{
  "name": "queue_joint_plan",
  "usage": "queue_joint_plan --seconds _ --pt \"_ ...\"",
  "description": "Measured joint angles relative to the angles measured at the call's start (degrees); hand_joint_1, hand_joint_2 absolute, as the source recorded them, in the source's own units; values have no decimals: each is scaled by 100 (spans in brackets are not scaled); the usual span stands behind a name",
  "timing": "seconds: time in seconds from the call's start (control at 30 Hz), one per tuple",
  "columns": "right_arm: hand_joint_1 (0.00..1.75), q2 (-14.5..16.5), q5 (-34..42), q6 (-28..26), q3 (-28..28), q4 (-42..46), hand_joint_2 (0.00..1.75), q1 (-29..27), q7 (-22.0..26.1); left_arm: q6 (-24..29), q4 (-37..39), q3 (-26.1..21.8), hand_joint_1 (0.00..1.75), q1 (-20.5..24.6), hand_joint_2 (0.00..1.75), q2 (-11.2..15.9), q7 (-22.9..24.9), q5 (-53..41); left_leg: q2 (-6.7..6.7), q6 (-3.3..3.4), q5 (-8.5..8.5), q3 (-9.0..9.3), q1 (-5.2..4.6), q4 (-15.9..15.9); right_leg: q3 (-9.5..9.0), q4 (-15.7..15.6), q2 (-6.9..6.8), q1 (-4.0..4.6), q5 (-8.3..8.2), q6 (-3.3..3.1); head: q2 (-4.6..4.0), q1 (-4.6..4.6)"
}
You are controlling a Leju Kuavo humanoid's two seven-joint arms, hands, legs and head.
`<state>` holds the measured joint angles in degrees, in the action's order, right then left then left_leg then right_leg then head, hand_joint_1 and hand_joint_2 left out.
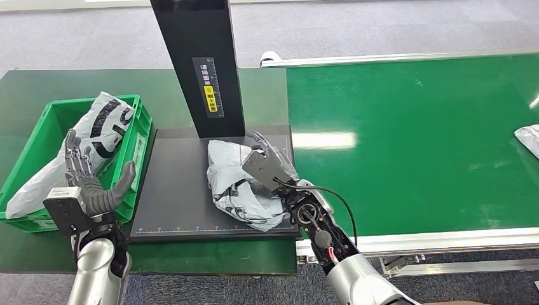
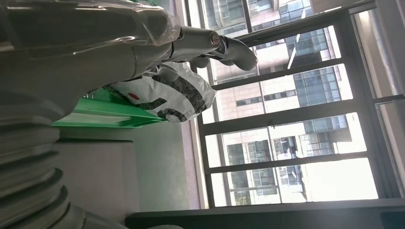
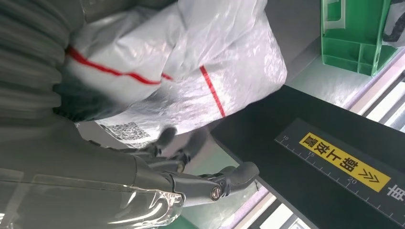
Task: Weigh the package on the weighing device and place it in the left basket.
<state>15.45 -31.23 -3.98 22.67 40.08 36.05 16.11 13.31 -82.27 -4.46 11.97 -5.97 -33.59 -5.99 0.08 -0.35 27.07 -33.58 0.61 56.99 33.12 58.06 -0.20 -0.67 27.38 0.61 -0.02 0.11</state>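
A crumpled grey plastic package (image 1: pixel 238 190) with red stripes lies on the black weighing platform (image 1: pixel 178 203), at its right side in front of the black post (image 1: pixel 200 63). My right hand (image 1: pixel 264 162) lies over the package's top right, fingers stretched toward the post and not curled round it. In the right wrist view the package (image 3: pixel 191 62) sits against the palm side of that hand (image 3: pixel 181 176), with the dark fingers (image 3: pixel 167 136) past its edge. My left hand (image 1: pixel 89 184) is raised with fingers spread and nothing in it, at the near right corner of the green basket (image 1: pixel 141 136).
The green basket holds a white bag with black print (image 1: pixel 105 127), also seen from the left wrist (image 2: pixel 172 93). A green conveyor belt (image 1: pixel 413 140) runs to the right of the scale, with another grey parcel (image 1: pixel 529 136) at its far right edge.
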Motion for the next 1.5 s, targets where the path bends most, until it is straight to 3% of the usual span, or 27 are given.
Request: queue_joint_plan --seconds 0.23,0.43,0.6,0.83,1.0,1.5 --pt "0 -2 149 263 -30 92 175 -60 185 -93 2 -5 0 -1 175 -27 1 -66 0 0 0 0 0 0 1 0 0 0 0 0 1 0" --pt "0 -26 800 805 -38 1008 175 -378 507 -393 20 152 0 -32 175 -63 -14 -481 0 0 0 0 0 1 3 -1 0 0 0 0 1 -1" --pt "0 -138 1222 985 -38 2060 175 -744 603 -754 65 613 0 -58 175 -48 -24 -943 0 0 1 0 -1 1 3 -2 0 -1 0 0 1 -1" --pt "0 -436 1484 973 -39 3335 175 -1236 715 -1788 162 1528 0 24 175 168 114 -1740 1 0 1 1 -1 1 3 -3 0 -1 0 0 0 -1" --pt "0 -617 1600 909 -63 3816 175 -1481 701 -1792 563 2008 0 264 175 240 131 -2096 7 -1 1 2 -1 1 3 -3 3 -1 0 0 1 -2" --pt "0 -839 1800 745 -442 4092 175 -2235 779 -2392 2437 2857 0 1105 175 265 -18 -2182 2 -1 2 4 -1 1 -1 -3 3 -1 0 0 0 -2"
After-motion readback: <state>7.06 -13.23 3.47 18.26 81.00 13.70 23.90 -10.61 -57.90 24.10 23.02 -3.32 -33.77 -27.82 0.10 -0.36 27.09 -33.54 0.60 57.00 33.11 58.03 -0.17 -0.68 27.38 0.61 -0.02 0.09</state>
